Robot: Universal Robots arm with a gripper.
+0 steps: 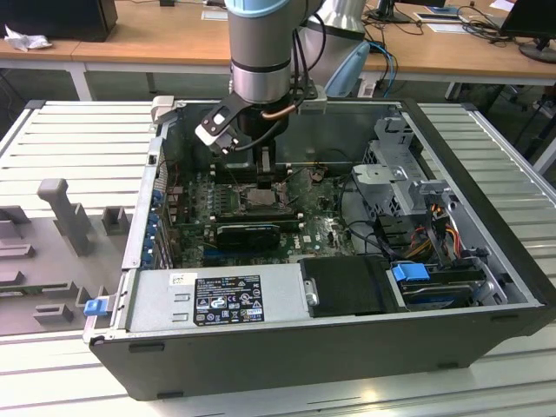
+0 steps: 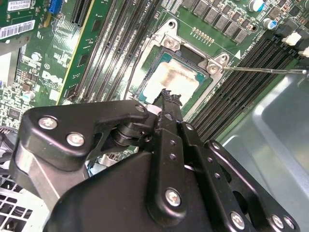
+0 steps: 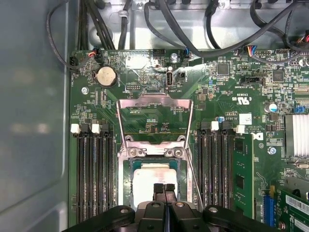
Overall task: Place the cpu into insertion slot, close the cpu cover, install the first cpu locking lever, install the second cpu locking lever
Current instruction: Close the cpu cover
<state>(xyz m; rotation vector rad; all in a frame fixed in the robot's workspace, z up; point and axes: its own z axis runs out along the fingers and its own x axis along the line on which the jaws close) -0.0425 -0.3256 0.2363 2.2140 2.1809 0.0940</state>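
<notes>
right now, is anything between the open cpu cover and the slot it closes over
yes: the gripper, jaws shut, sits over the cpu in the insertion slot, in the swing path of the open cpu cover

Exterior view: high, oblique, over open case (image 1: 304,356). Both wrist views: close above insertion slot (image 3: 128,183).

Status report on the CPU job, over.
Gripper shut, tips over cpu. Cpu sits in slot. Cover open.
</notes>
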